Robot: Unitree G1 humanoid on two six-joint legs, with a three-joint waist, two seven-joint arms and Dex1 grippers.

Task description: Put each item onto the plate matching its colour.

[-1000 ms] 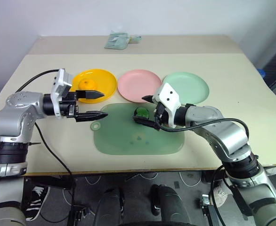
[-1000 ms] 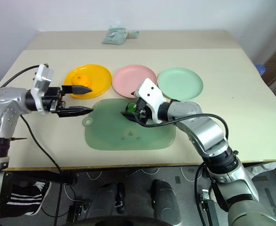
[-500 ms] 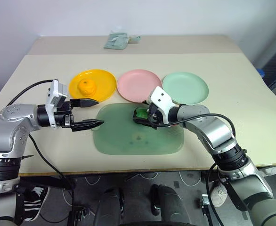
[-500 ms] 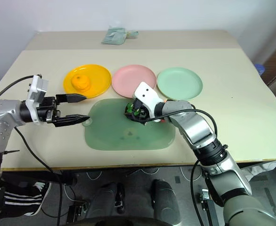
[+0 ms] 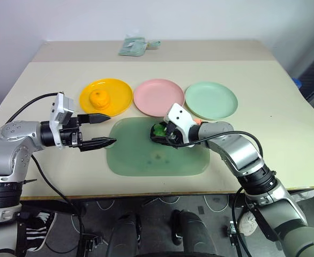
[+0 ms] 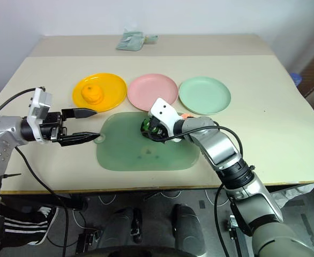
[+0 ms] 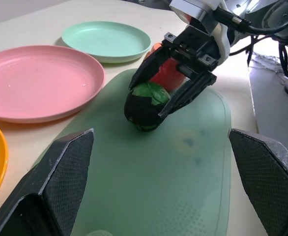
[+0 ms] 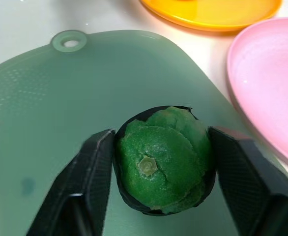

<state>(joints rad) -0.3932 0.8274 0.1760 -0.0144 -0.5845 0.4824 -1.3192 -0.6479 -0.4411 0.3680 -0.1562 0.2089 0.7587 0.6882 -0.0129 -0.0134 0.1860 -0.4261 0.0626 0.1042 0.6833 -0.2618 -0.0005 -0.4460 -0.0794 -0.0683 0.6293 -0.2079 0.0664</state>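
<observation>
Green fruit (image 8: pixel 162 160): round, bright green top w/ a small stem nub at centre, black patches wrapping its lower sides. It sits on the pale green mat (image 5: pixel 146 160), near the mat's far edge, just in front of the pink plate (image 5: pixel 158 97).

My right gripper (image 8: pixel 161 172) has a finger on each side of it, both fingers pressed against the skin, so I'm closed on the fruit, jaws about half apart. Fruit looks to be resting on the mat, not lifted.

My left gripper (image 5: pixel 104 129) hangs wide open w/ nothing in it, over the table (image 5: pixel 285 107) just off the mat's left end, pointing toward the fruit.

Orange fruit (image 5: pixel 98 97) lies on the yellow plate (image 5: pixel 119 91). Mint green plate (image 5: pixel 213 100) is bare, to the right of the pink one.

Left wrist view gives what the head views barely do: a red-pink apple (image 7: pixel 166 73) right behind my right gripper, mostly covered by it; from the head it's a small orange-red sliver at the mat's far right corner. Right wrist view shows the stem nub and the finger contact close up, plus the hanging hole (image 8: pixel 69 41) in the mat's corner.

Crumpled greenish packet (image 5: pixel 134 46) lies at the table's far edge.
</observation>
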